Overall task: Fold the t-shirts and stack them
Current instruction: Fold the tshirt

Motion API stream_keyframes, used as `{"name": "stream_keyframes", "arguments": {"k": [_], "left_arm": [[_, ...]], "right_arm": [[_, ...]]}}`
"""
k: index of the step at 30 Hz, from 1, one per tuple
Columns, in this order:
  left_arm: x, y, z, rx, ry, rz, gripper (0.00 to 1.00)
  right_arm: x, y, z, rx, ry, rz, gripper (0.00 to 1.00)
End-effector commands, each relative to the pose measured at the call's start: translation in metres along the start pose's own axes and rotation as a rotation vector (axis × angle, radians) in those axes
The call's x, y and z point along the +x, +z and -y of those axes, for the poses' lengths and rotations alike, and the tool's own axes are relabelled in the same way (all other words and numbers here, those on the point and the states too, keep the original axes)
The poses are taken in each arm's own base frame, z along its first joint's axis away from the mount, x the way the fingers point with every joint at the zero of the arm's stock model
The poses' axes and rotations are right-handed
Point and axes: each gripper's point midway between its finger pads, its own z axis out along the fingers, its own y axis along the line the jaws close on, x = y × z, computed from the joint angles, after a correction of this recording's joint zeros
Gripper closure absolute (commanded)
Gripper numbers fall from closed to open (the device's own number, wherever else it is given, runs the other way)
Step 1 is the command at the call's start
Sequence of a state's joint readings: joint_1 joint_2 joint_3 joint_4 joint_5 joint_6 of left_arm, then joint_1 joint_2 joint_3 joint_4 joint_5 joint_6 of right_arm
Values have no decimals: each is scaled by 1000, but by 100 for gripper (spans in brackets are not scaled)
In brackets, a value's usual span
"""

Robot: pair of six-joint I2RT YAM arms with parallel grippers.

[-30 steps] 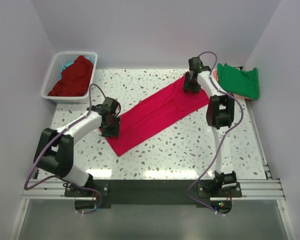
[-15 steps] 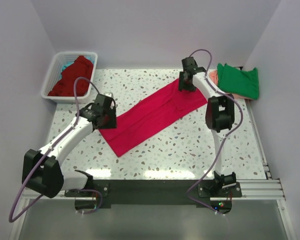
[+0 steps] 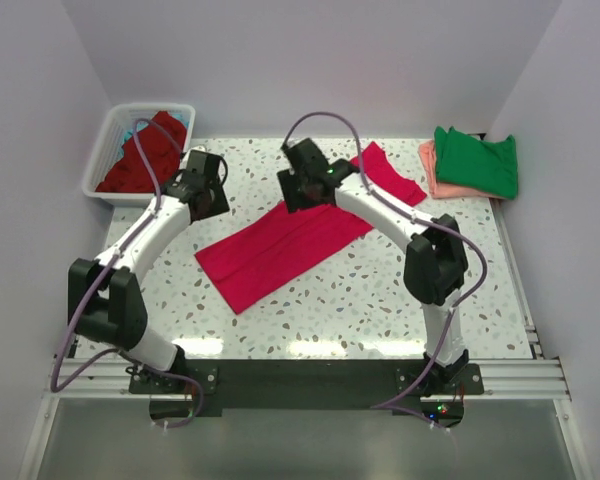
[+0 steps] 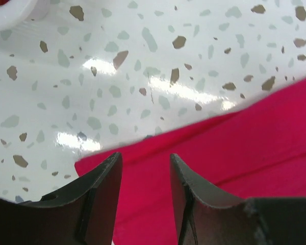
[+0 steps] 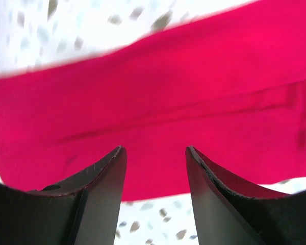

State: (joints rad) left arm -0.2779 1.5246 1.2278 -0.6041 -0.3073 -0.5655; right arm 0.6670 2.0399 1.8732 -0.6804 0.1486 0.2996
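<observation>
A bright crimson-pink t-shirt (image 3: 280, 245) lies as a long diagonal strip across the middle of the table, its far end (image 3: 388, 172) near the back right. My left gripper (image 3: 202, 195) hovers open behind the strip's left end, and the shirt's edge (image 4: 255, 138) shows past its fingers. My right gripper (image 3: 298, 195) is open above the strip's back edge, looking down at the cloth (image 5: 168, 102). Neither holds anything. A dark red t-shirt (image 3: 165, 130) with a bit of teal cloth (image 3: 130, 128) fills the basket. A folded green t-shirt (image 3: 477, 160) rests on a salmon-pink one (image 3: 430, 172) at the back right.
The white slatted basket (image 3: 100, 160) stands at the back left corner, and its rim (image 4: 10, 13) shows in the left wrist view. Walls close in the table on three sides. Speckled tabletop (image 3: 360, 290) lies bare in front of the shirt.
Both grippers have left the ends of the crimson-pink shirt. The left one moved back toward the basket, and the right one swung left to mid-table. The shirt's left corner now lies wider.
</observation>
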Motion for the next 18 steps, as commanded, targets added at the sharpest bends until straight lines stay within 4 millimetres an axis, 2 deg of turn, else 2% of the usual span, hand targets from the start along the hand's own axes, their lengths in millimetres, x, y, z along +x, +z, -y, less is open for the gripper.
{"name": "stream_keyframes", "arguments": {"k": [1,3,7,11,13,18], "left_arm": [[-40,30,-1,63,-84,9,53],[-46,47,2,72,-75,-24,53],[-54,71,15,110,-32,-55,53],[-47,93,23,119,-24,-126,53],[-42,103,24,115,-15,-155,53],[-35,118,16,91,-2,-186,53]], "right_arm": [[43,-14,-35,-60,-44,-77,46],[54,-17,-44,-72,-66,-89,46],[70,-23,-76,-136,-133,-98,46],[87,-14,-100,-147,-210,-143,47],[91,-17,-117,-174,-243,-155,47],[116,-7,-150,-244,-308,-209,47]]}}
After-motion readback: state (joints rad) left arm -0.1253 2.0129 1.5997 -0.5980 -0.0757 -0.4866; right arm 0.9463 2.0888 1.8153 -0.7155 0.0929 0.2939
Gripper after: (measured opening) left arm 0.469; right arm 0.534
